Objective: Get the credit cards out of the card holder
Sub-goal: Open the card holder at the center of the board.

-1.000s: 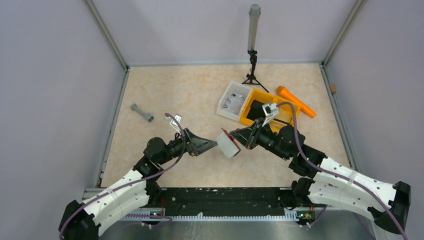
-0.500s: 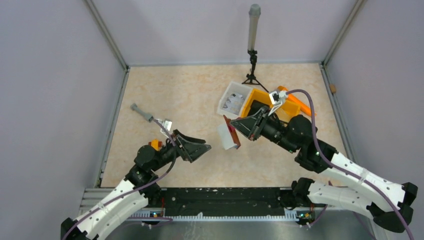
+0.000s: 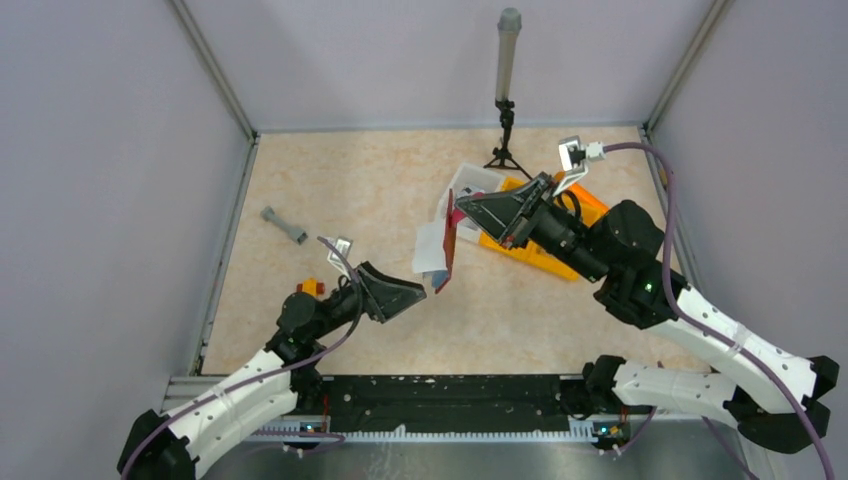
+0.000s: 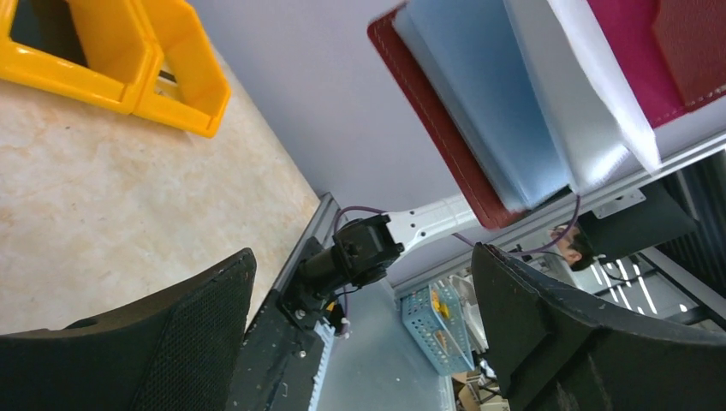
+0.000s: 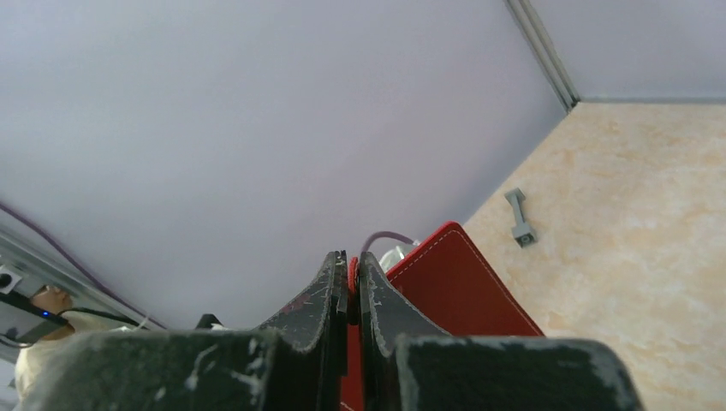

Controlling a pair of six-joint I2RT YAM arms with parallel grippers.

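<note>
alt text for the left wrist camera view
The dark red card holder hangs open in the air at upper right, with pale credit cards fanning from it. Below it, the left gripper is wide open and empty. A yellow bin sits on the beige table at upper left.

Left arm is lying low over the worktop (image 3: pixel 350 190), elbow bent, forearm pointing right toward the centre. Left pincer (image 3: pixel 410 298) is gaping wide, nothing between its fingers (image 4: pixel 197 325), and is pointing up and to the right. Right arm is standing tall, elbow raised, forearm reaching left and toward the back. Right pincer (image 3: pixel 463 204) is clamping down, jaws pressed nearly together on the top edge of the card holder (image 3: pixel 447 255), which is hanging beneath it.
</note>
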